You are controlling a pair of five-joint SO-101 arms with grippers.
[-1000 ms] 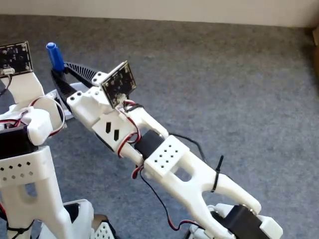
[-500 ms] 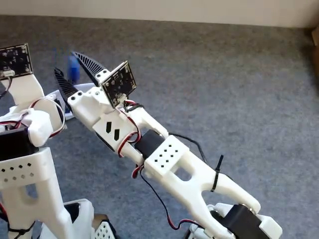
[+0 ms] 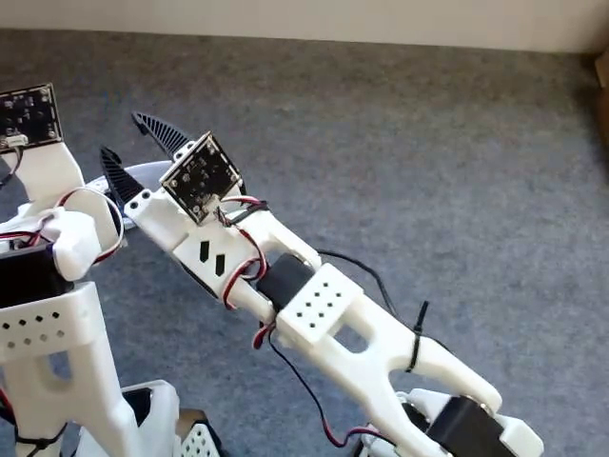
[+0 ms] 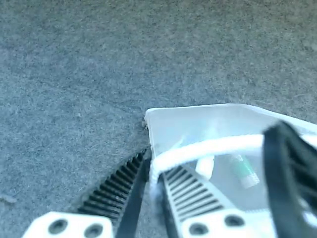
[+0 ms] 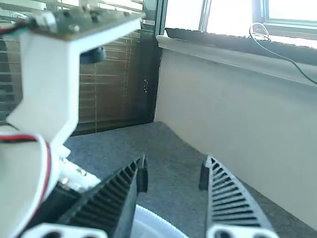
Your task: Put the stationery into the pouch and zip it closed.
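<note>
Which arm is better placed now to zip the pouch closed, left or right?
Probably the right. The right gripper hangs open and empty above the pouch, free to do the zipping. The left gripper is shut on the pouch's rim and can hold it steady.
</note>
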